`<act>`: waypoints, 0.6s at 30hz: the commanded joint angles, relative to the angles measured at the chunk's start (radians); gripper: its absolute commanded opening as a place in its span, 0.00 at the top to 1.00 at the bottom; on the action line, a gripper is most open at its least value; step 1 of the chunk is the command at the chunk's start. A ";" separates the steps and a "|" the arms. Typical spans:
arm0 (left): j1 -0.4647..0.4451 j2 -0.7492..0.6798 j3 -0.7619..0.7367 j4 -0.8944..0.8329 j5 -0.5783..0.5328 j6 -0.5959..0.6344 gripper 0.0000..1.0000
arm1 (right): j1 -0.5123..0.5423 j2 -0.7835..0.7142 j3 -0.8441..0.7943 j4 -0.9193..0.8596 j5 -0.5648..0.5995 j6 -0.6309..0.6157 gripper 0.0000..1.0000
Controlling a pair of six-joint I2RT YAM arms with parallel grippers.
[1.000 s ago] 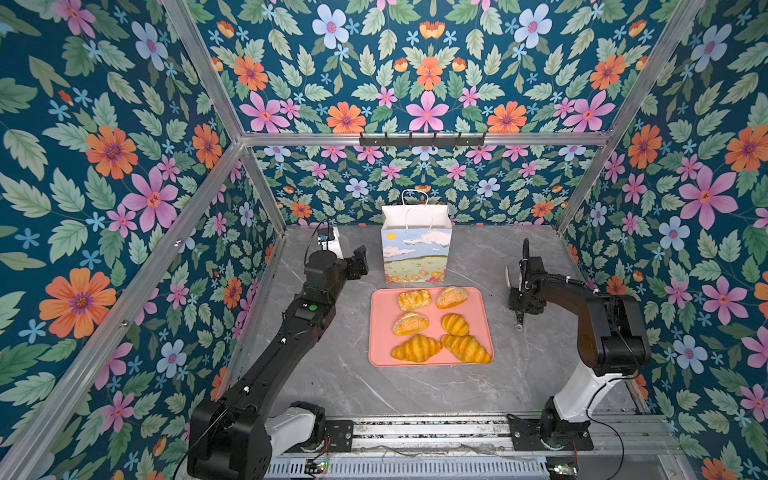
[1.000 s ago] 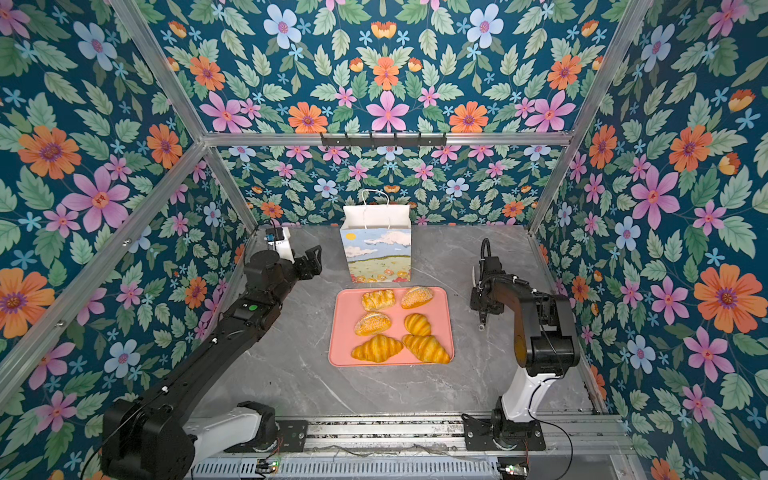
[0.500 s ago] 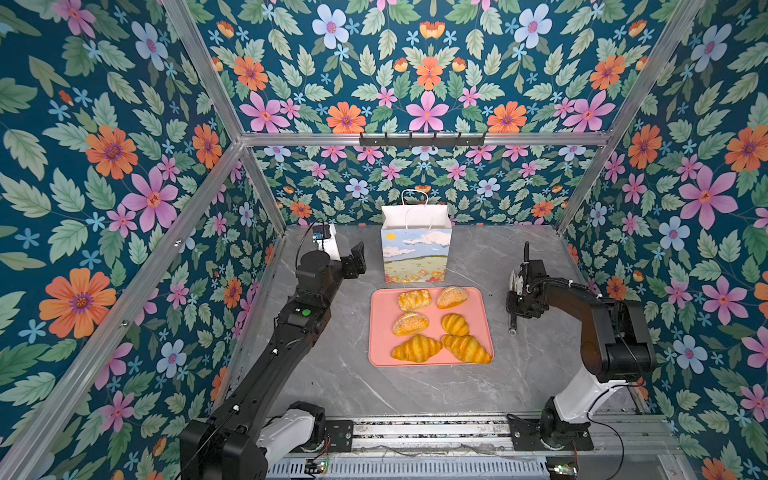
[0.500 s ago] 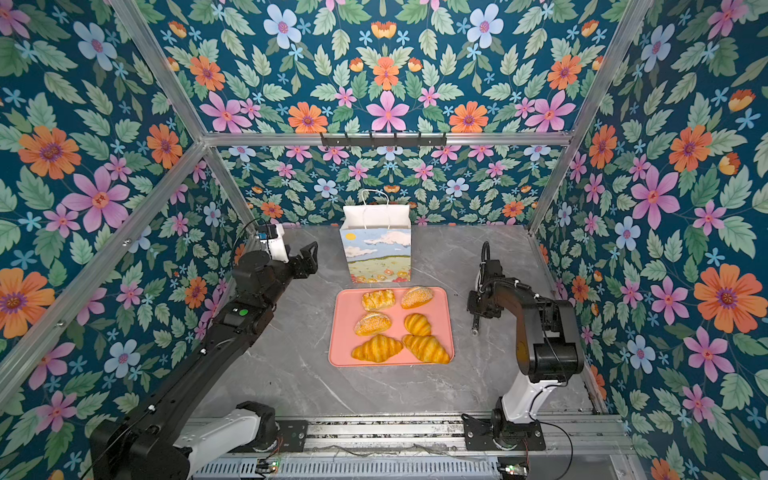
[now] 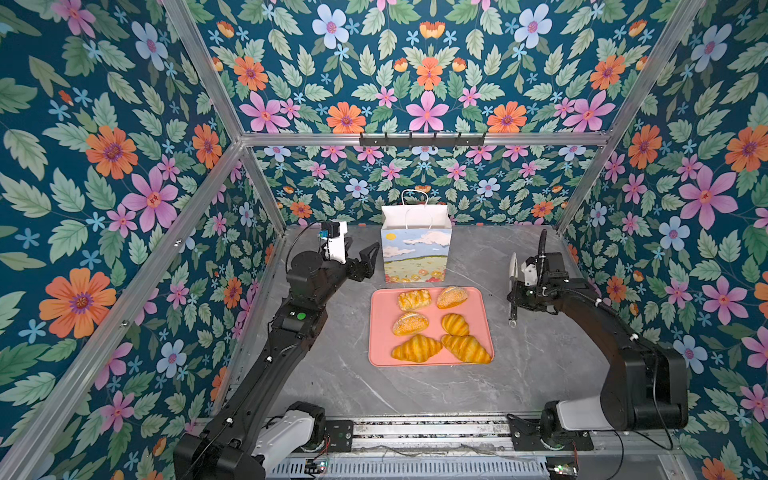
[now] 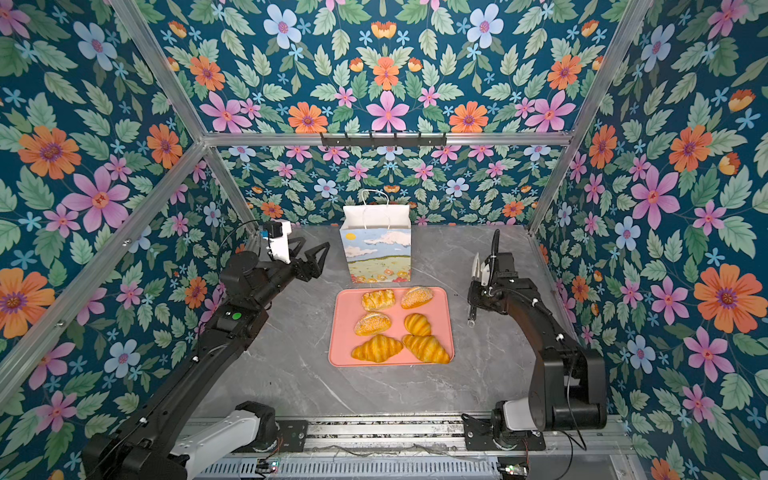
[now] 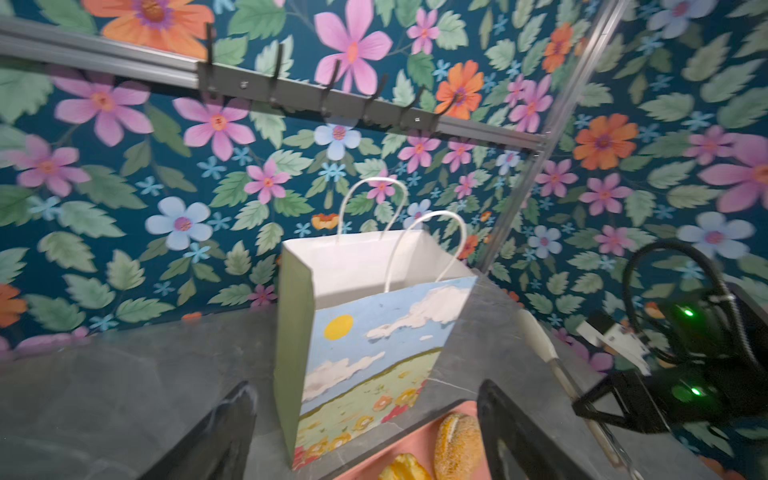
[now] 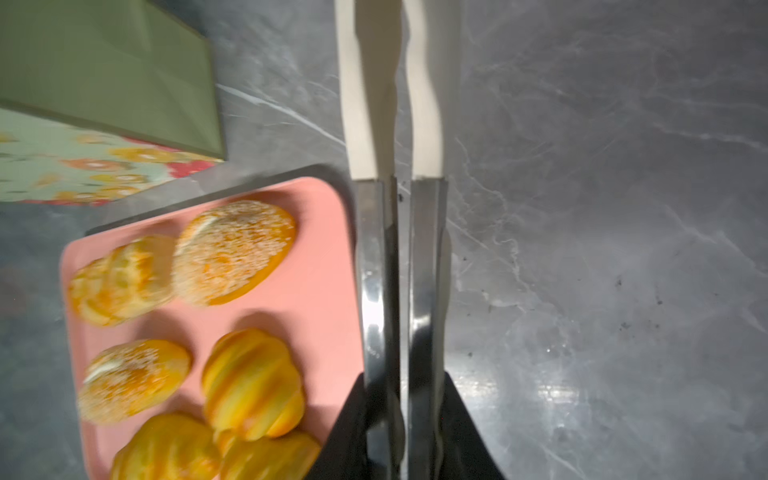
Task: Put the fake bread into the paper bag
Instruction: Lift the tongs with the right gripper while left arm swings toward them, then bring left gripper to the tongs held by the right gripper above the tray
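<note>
Black jointed arms (image 5: 266, 365), white base links (image 5: 286, 432), green light (image 5: 301, 316), looped black cables (image 5: 541, 249).

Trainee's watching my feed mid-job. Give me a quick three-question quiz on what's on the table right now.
1. True or false: the left gripper, near the upright paper bag printed with sky and meadow, is shut.
2. Multiple choice: the right gripper is shut on A) a kitchen knife, B) metal tongs with cream tips, C) nothing.
3. Count: how many golden-brown fake bread pieces lie on the flat pink tray?
Key: 1 false; 2 B; 3 six.
</note>
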 commanded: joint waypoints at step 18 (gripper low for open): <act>-0.450 0.201 0.284 -0.334 0.240 0.778 0.24 | 0.194 -0.382 0.000 -0.264 -0.506 0.084 0.75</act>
